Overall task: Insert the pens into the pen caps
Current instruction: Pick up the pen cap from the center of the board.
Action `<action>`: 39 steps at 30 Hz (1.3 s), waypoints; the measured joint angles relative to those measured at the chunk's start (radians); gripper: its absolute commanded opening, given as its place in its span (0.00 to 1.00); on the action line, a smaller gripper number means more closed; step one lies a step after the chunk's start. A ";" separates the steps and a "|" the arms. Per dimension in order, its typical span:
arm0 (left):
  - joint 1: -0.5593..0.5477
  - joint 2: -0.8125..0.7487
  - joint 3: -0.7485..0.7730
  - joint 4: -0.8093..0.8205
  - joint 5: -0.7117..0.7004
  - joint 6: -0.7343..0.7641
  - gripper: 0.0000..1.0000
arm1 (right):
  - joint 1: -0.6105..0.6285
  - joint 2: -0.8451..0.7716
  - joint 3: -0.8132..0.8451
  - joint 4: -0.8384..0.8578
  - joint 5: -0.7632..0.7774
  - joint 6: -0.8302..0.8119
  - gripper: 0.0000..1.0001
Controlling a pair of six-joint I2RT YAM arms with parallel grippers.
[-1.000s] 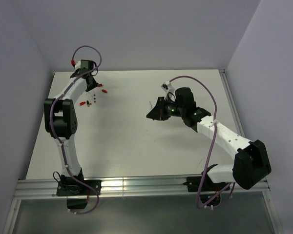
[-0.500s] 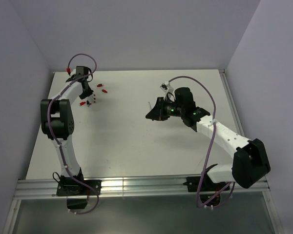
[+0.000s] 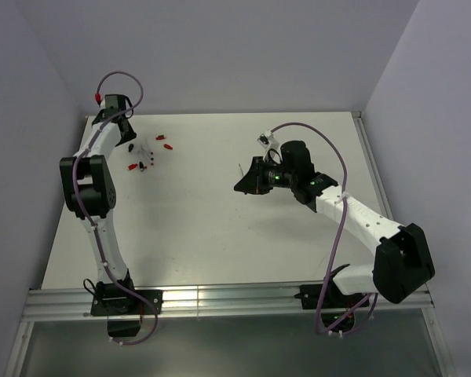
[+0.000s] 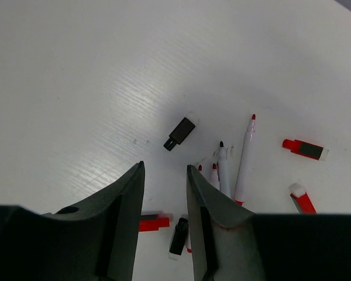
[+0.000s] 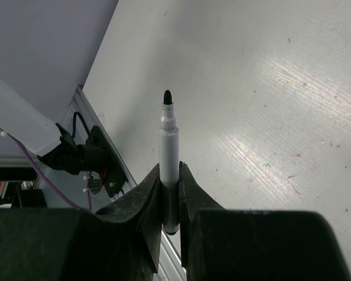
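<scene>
Left wrist camera shows my left hand (image 4: 164,196) hanging over the white tabletop (image 4: 76,70), its fingers moderately apart with nothing between them. Just past the fingertips lies a short black plastic cap with a white end (image 4: 181,133). Right of it is a cluster of thin white-barrelled pens (image 4: 244,158) lying nearly parallel and uncapped, most with red tips and one with a black tip. Two red plastic caps with white ends (image 4: 304,149) lie further right, apart from each other. A third red cap (image 4: 154,222) and a second black cap (image 4: 178,237) show low between my fingers.

On the right wrist camera, my right hand (image 5: 168,182) is clamped narrowly on a white-barrelled marker pen with a black tip (image 5: 168,137). The tip sticks out beyond the fingertips. From the top external view, that hand sits over mid-tabletop, well apart from the cluster at the far left.
</scene>
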 measured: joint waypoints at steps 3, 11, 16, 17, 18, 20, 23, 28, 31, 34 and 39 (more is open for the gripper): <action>0.002 0.006 -0.016 0.005 0.029 0.006 0.39 | 0.000 0.000 0.000 0.000 0.000 0.000 0.00; -0.001 -0.063 -0.193 0.019 0.087 -0.017 0.35 | 0.000 0.000 0.000 0.000 0.000 0.000 0.00; -0.014 -0.119 -0.285 0.021 0.088 -0.027 0.36 | 0.000 0.000 0.000 0.000 0.000 0.003 0.00; -0.021 -0.129 -0.293 0.021 0.088 -0.029 0.36 | 0.000 0.000 0.000 0.000 0.000 0.003 0.00; -0.026 -0.134 -0.294 0.021 0.089 -0.029 0.36 | 0.000 0.000 0.000 0.000 0.000 0.004 0.00; -0.035 -0.143 -0.297 0.029 0.095 -0.029 0.36 | 0.000 0.000 0.000 0.000 0.000 0.003 0.00; -0.044 -0.153 -0.299 0.039 0.102 -0.029 0.35 | 0.000 0.000 0.000 0.000 0.000 0.004 0.00; -0.045 -0.153 -0.299 0.039 0.103 -0.029 0.35 | 0.000 0.000 0.000 0.000 0.000 0.003 0.00; -0.044 -0.152 -0.299 0.037 0.104 -0.028 0.34 | 0.000 0.000 0.000 0.000 0.000 0.003 0.00; -0.044 -0.151 -0.297 0.032 0.113 -0.025 0.34 | 0.000 0.000 0.000 0.000 0.000 0.003 0.00; -0.044 -0.135 -0.284 0.016 0.123 -0.024 0.34 | 0.000 0.000 0.000 0.000 0.000 0.003 0.00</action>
